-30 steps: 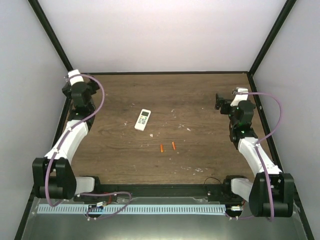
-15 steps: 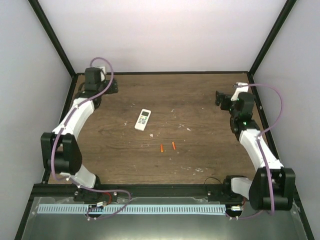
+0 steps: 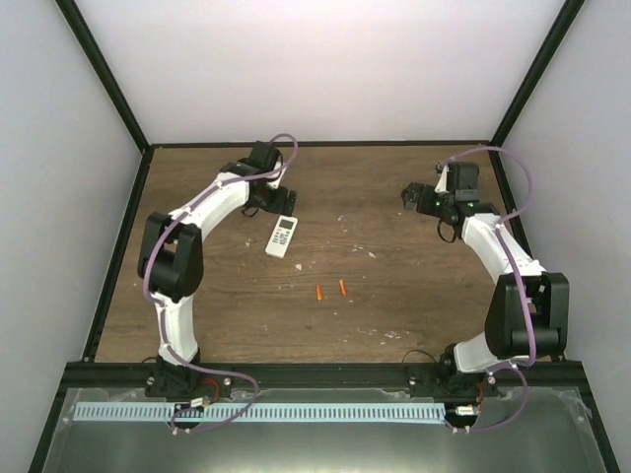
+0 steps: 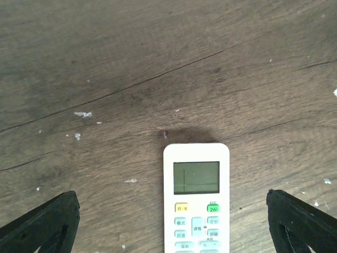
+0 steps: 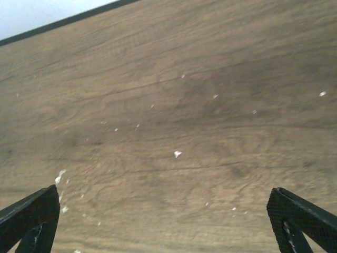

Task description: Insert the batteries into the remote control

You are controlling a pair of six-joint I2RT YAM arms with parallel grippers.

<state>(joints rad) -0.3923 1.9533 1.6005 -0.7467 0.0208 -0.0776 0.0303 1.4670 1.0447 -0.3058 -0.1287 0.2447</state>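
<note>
Loading has not begun: the left gripper (image 3: pixel 273 203) and right gripper (image 3: pixel 409 197) hang wide open and empty, the left over the face-up remote control (image 3: pixel 282 236), both orange batteries (image 3: pixel 319 292) loose just nearer the arm bases, within pale walls (image 3: pixel 315 69) on a wooden table (image 3: pixel 414 296) with white flecks (image 5: pixel 177 154).

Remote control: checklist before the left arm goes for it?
1. Left jaws open: ok.
2. Remote control between left jaws: ok.
3. Battery bay facing up: not ok, screen side is up.
4. Back cover off: cannot tell.
5. Both batteries lying free on the table: ok.
6. Right jaws open, nothing in them: ok.
</note>
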